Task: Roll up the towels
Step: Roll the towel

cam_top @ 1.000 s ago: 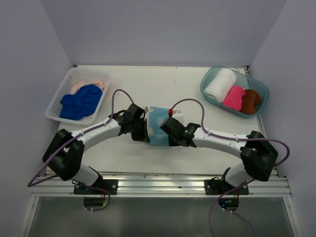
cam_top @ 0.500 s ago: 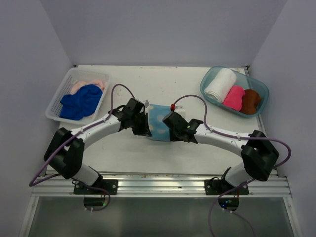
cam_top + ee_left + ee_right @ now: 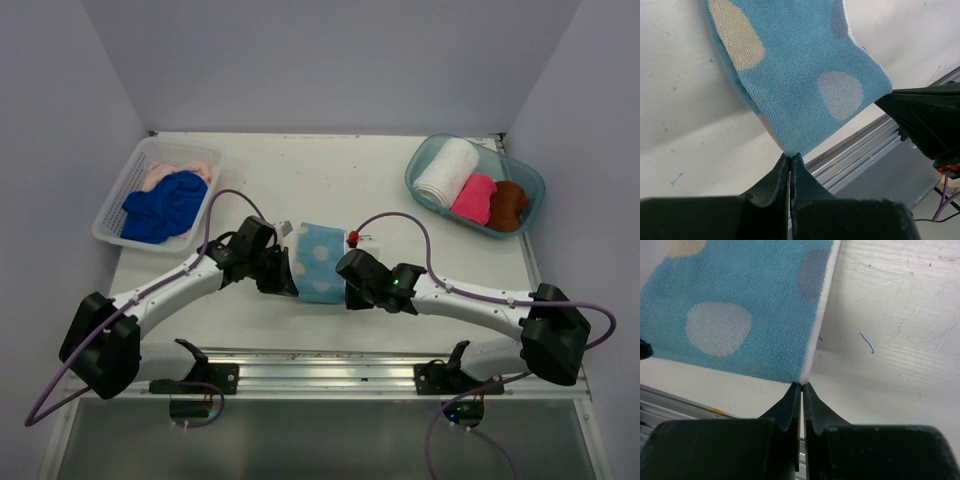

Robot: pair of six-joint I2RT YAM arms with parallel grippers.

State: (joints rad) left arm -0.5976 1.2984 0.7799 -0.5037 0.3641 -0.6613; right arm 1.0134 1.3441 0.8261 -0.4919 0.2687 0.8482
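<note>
Your left gripper pinches a corner of the spotted blue terry towel. Your right gripper clamps another corner.

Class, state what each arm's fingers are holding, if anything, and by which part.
Both hold the light blue spotted towel: left fingers pinch its near left corner, right fingers its near right corner.

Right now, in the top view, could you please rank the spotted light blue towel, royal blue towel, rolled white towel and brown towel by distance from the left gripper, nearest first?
1. spotted light blue towel: corner pinched by the left gripper.
2. royal blue towel: left, in the white basket.
3. rolled white towel: back right, in the teal tub.
4. brown towel: tub's right end.
</note>
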